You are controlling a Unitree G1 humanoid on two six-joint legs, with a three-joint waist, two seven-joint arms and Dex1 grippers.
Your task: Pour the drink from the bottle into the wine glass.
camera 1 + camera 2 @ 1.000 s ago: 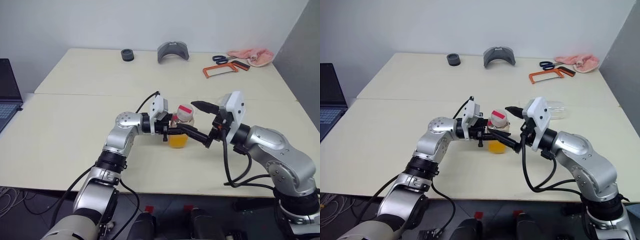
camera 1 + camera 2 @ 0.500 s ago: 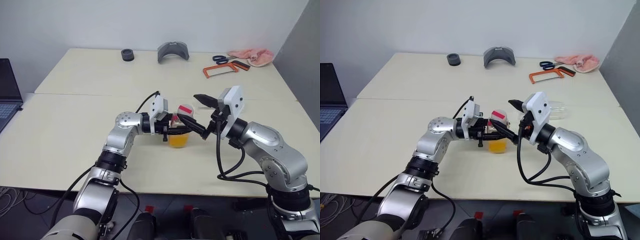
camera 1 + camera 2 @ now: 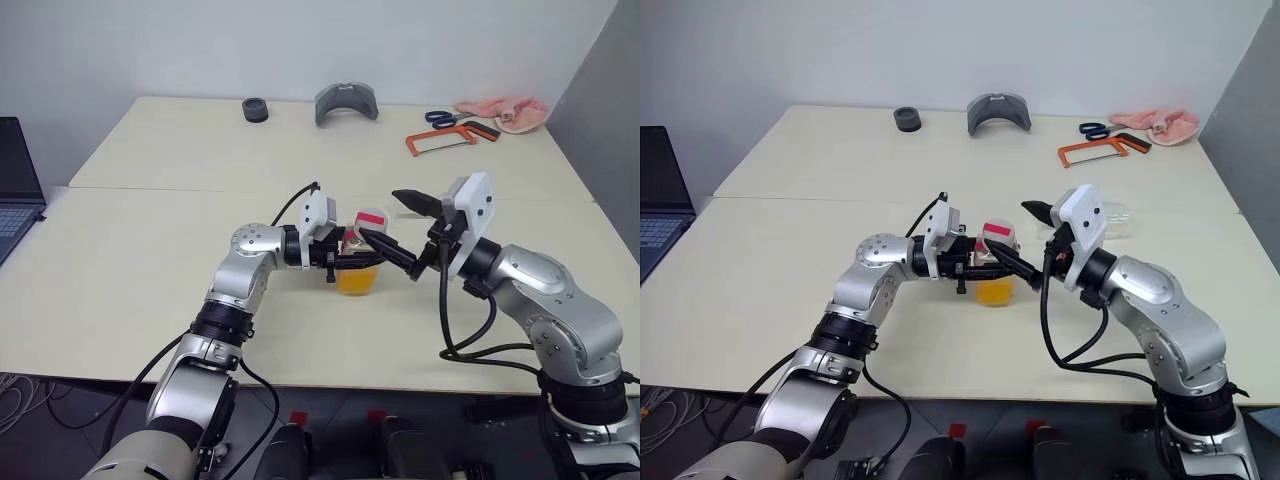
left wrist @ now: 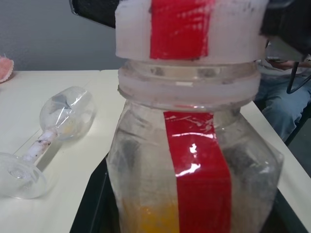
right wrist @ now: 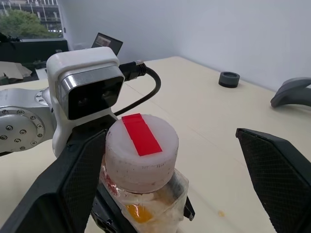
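The bottle (image 3: 358,262) stands upright in the middle of the near table, orange drink (image 3: 357,280) in its lower part and a white cap (image 3: 372,219) with a red mark on top. My left gripper (image 3: 352,262) is shut on the bottle's body from the left. The open right gripper (image 3: 380,214) comes in from the right, one black finger (image 5: 73,184) on each side of the cap (image 5: 142,150) without touching it. The wine glass (image 4: 53,131) lies on its side on the table behind my right wrist (image 3: 1114,217).
At the back of the far table lie an orange hacksaw (image 3: 450,138), scissors (image 3: 440,117), a pink cloth (image 3: 505,110), a grey curved piece (image 3: 345,102) and a black ring (image 3: 255,109). A laptop (image 3: 15,185) sits at the far left. A seated person's legs (image 4: 286,92) appear beyond the table.
My right gripper has shifted slightly forward, and its fingers now flank the cap. The bottle and the left gripper have stayed still.
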